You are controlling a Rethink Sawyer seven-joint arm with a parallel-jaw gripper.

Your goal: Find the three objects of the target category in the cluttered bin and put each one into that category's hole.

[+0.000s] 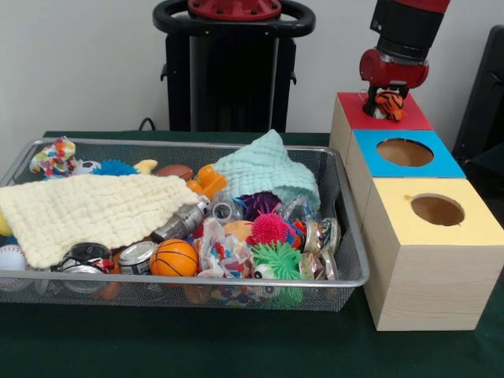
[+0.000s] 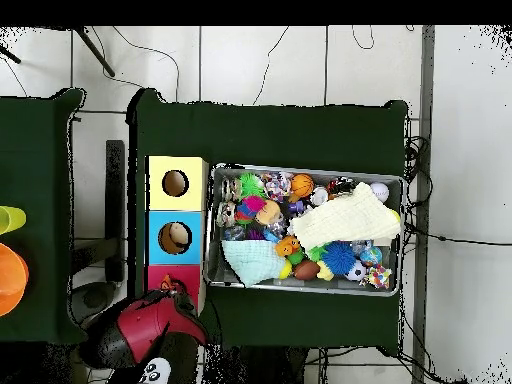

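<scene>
The tool (image 1: 383, 106) is closed on the orange tiger toy (image 1: 390, 104), holding it right over the red-topped box (image 1: 409, 120), at 1 o'clock from the wire mesh bin (image 1: 350, 260) on the green tabletop (image 1: 197, 346); the red box's hole is hidden

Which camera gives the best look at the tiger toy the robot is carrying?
The front view: the orange tiger toy shows striped at the hand, over the red-topped box. Overhead, the arm leaves only an orange speck.
</scene>
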